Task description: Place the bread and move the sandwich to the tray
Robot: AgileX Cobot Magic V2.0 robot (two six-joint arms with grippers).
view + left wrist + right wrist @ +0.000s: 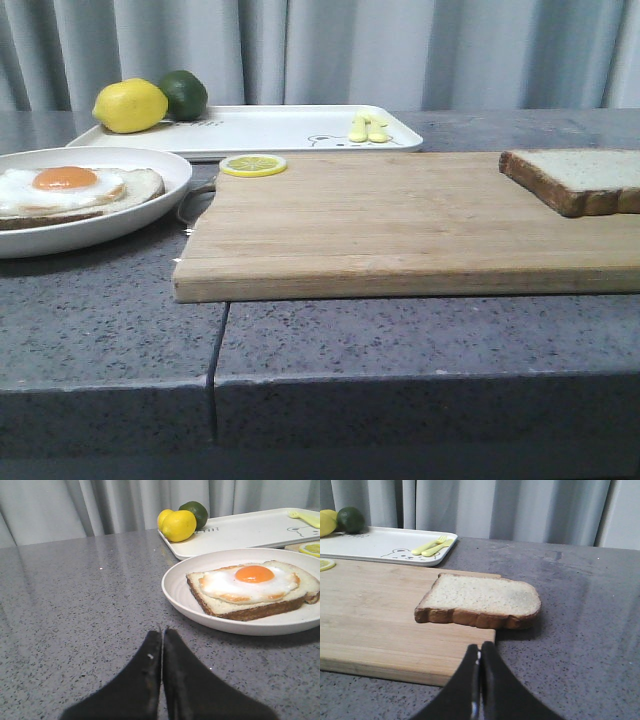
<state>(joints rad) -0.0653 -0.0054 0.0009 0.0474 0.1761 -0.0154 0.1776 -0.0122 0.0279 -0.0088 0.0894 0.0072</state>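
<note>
The bread (580, 178) lies on the right end of the wooden board (400, 225), overhanging its edge; it also shows in the right wrist view (480, 600). The sandwich (70, 190), an egg-topped slice, sits on a round white plate (150, 215) at the left, also in the left wrist view (252, 587). The white tray (270, 128) lies behind the board. My left gripper (162, 630) is shut and empty over the counter, short of the plate (175, 587). My right gripper (480, 647) is shut and empty, just short of the bread. Neither gripper shows in the front view.
A lemon (130, 105) and a lime (184, 94) sit on the tray's left end, yellow cutlery (368, 127) on its right end. A lemon slice (253, 165) lies on the board's far left corner. The grey stone counter (100, 330) has a front edge; curtains hang behind.
</note>
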